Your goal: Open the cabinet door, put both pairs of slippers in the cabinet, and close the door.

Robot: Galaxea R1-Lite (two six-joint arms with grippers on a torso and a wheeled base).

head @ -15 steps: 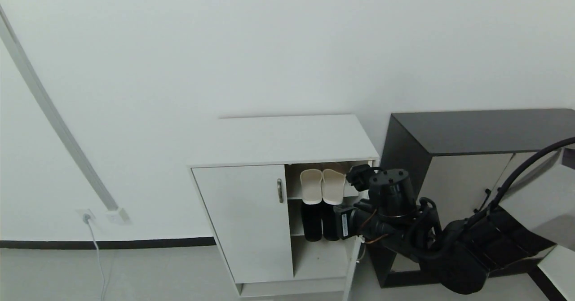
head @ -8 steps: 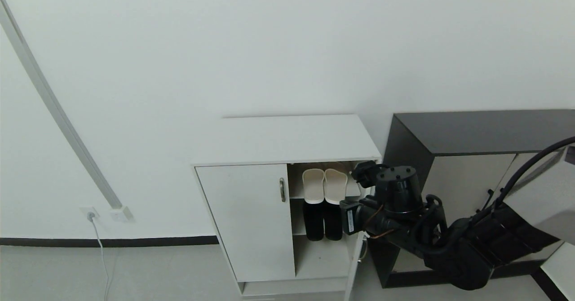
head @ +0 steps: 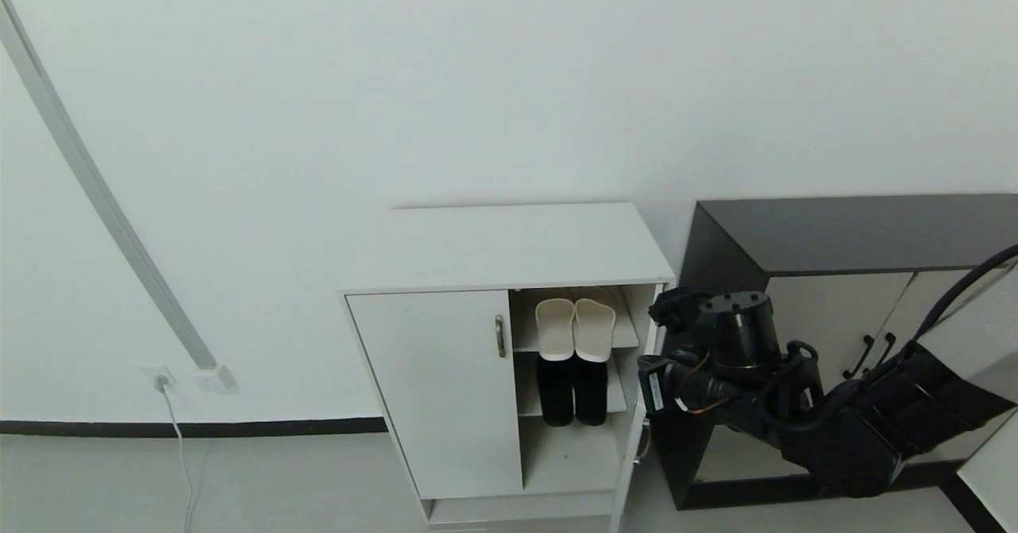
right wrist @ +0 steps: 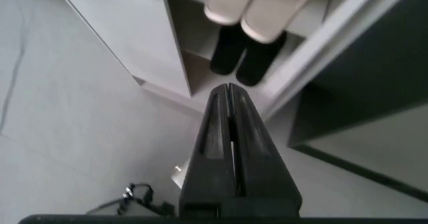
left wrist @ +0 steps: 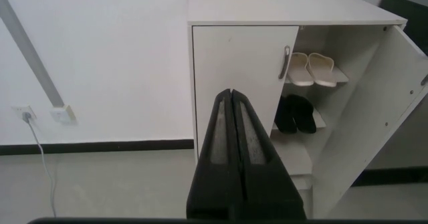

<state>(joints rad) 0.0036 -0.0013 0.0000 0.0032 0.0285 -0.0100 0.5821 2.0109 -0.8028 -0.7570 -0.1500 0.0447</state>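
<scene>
Now, with the cream slippers and black slippers shelved in the white wooden cabinet at lower centre, the right gripper, pinched shut and empty, should push the outer face of the open white door closed.

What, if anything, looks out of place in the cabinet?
Nothing spilled or damaged. The white slippers and black slippers lie in neat pairs, but seem to stick out past their shelf edges. The door is open.
</scene>
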